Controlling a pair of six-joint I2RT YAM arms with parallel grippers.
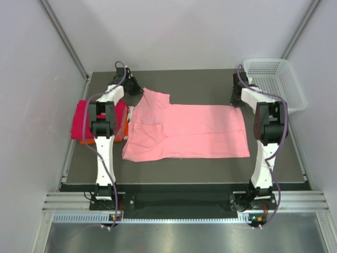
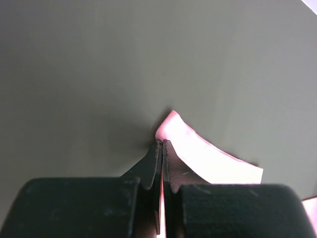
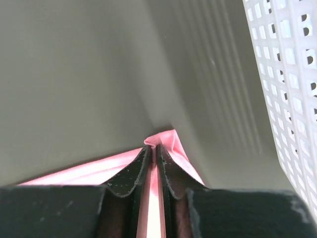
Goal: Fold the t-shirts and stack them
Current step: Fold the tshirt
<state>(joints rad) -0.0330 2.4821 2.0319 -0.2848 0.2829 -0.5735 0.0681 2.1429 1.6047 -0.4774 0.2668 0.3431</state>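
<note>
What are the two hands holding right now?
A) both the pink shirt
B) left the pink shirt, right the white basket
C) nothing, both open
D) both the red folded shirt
A: each wrist view shows cloth of the pink shirt pinched in a shut hand, the left hand at its far left corner and the right hand at its far right corner.

— Where is there room on the desk (image 1: 200, 168)?
— Along the bare near strip in front of the pink shirt (image 1: 200, 132), and the far strip behind it.
— What stands in the way?
— The basket (image 1: 276, 79), just beside the right pincer (image 1: 235, 97), and the folded shirts (image 1: 81, 118) at the left edge.
</note>
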